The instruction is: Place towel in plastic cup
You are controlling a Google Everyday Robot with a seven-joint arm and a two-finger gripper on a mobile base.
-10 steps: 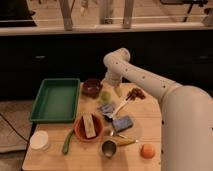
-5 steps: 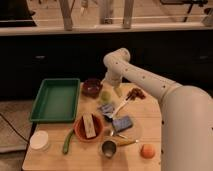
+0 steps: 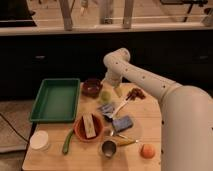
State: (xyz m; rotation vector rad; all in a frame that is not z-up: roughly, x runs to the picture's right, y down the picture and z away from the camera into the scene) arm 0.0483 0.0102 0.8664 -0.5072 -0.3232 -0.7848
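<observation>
Nothing was seen to have moved since the earlier frames: the arm [image 3: 145, 80] and every item on the desk [image 3: 150, 117] were found in the same places. The gripper [image 3: 116, 90] was held low over the far part of the desk, just beside a pale green object [image 3: 105, 96] and close to a dark brown bowl [image 3: 92, 87]; whether the jaws were released or clenched could not be told. No towel could be picked out with certainty; a blue-grey folded item [image 3: 123, 123] lay near the middle of the desk, and a smaller bluish piece [image 3: 106, 108] lay just beyond it, under a white utensil [image 3: 121, 105]. The white plastic cup [image 3: 39, 140] was set at the near left corner, well apart from the gripper. A green tray [image 3: 55, 99] was placed on the left side. An orange bowl [image 3: 89, 126] holding a pale bar was seen near the front, with a green vegetable [image 3: 67, 141] beside it, a metal cup [image 3: 109, 148] in front, and an orange fruit [image 3: 146, 150] at the near right. A reddish-brown cluster [image 3: 135, 93] lay to the right of the gripper.
</observation>
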